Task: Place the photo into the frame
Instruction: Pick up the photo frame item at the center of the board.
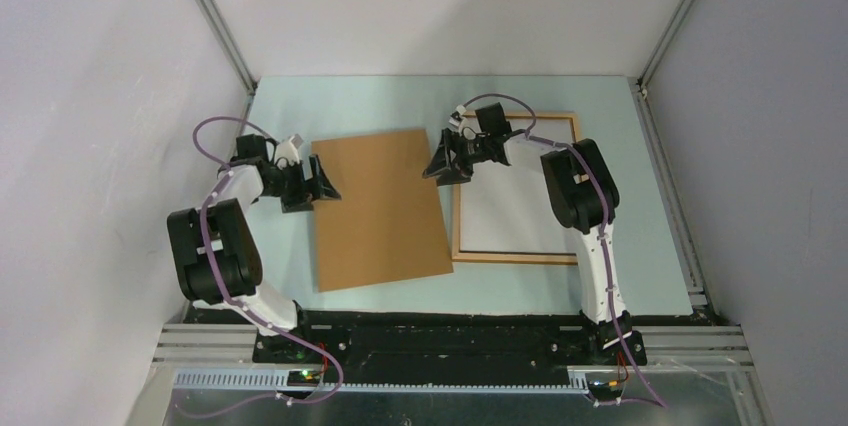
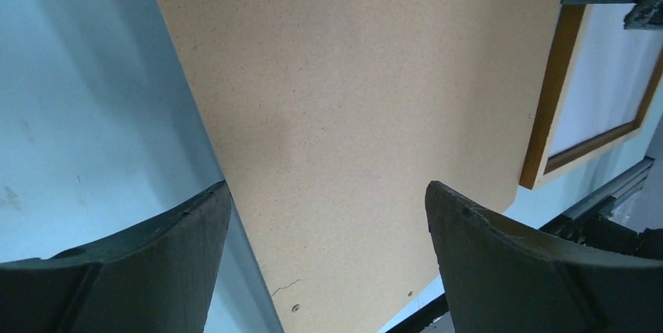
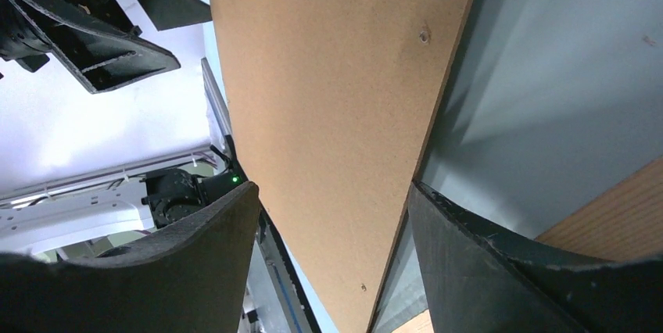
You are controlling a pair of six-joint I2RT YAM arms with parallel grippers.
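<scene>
Top view: board (image 1: 380, 211), plain brown, lies flat mid-table (image 1: 400, 106). Frame (image 1: 515, 257) lies just right of it, near edges touching or nearly so. Photo (image 1: 510, 211) sits inside the frame, white back up; print side not visible. Left gripper (image 1: 328, 184) is at the board's left edge, right gripper (image 1: 435, 161) at its far right corner beside the frame.

Left wrist: fingers (image 2: 180, 247) spread wide, nothing between them; board below fills the gap. Frame and white sheet at right.

Right wrist: fingers (image 3: 477, 255) also wide apart, nothing gripped. Board runs under the gap, a strip of frame wood at lower right. Left gripper shows beyond, jaws parted.
</scene>
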